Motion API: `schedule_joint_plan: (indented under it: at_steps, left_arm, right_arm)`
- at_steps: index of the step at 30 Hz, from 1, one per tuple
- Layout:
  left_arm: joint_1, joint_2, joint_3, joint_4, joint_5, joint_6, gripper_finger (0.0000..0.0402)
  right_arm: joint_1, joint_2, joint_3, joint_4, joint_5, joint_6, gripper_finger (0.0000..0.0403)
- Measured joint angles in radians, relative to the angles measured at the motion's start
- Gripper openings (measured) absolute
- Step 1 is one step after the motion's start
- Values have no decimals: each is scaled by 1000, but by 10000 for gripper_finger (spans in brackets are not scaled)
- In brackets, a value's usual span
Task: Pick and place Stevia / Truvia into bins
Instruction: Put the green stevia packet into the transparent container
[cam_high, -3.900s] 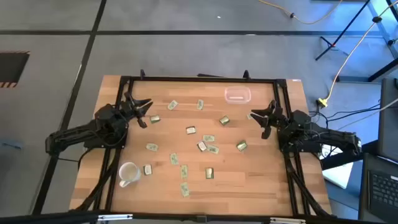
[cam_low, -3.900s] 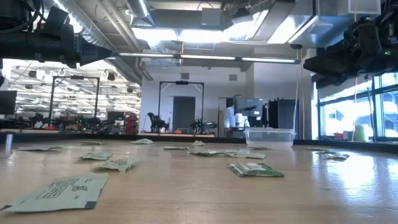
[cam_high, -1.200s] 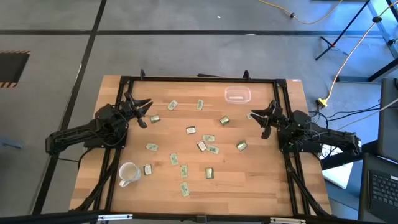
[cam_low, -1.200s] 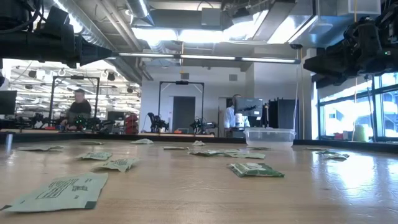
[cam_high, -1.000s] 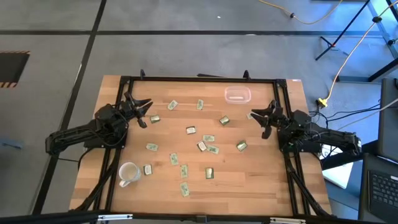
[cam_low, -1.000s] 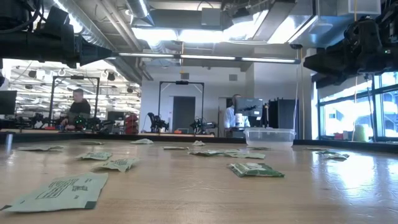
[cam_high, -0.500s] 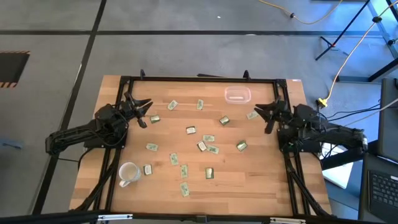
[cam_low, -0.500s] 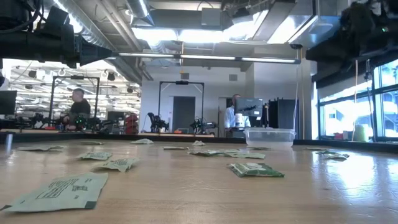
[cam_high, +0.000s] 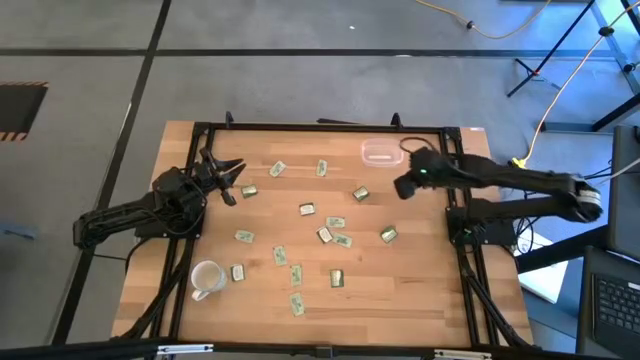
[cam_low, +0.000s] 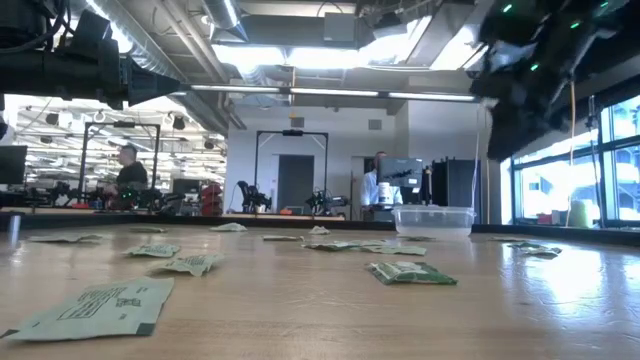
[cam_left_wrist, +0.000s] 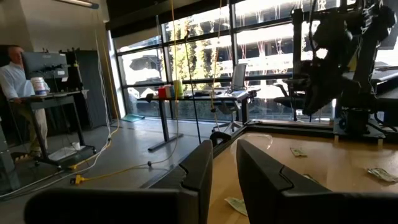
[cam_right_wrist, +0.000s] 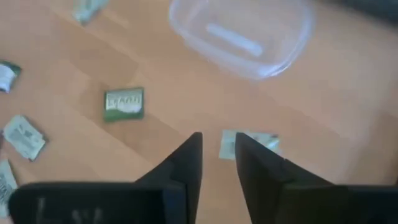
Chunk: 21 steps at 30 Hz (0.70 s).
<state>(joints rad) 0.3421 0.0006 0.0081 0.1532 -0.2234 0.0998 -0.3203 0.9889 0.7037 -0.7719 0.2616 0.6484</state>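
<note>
A pale green-and-white paper sachet (cam_right_wrist: 247, 144) lies flat on the wooden table (cam_right_wrist: 93, 162) just ahead of the right pincer (cam_right_wrist: 218, 144) — fingers slightly parted, empty — with the clear shallow plastic tub (cam_right_wrist: 242, 36) beyond, a darker green sachet (cam_right_wrist: 124, 103) aside, its print unreadable — left pincer (cam_high: 226, 180) waits alike.

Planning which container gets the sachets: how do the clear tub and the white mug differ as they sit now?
The clear tub is see-through, shallow and round-cornered, at the table's far edge near the right gripper. The white mug is opaque, has a handle, and sits at the near left corner, away from either gripper. In the right wrist view the tub holds no sachets. Both stand upright and untouched on the table.
</note>
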Motion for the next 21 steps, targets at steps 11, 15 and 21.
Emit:
schedule_joint_plan:
  at_steps: [11,15,21]
  left_arm:
    - [0,0,0,0,0,0,68]
    - [0,0,0,0,0,-1,68]
    - [0,0,0,0,0,-8,68]
  right_arm:
    - [-68,320,1,55,-105,-76,99]
    - [-83,385,1,127,-105,-112,99]
    - [-102,455,1,150,-104,-129,99]
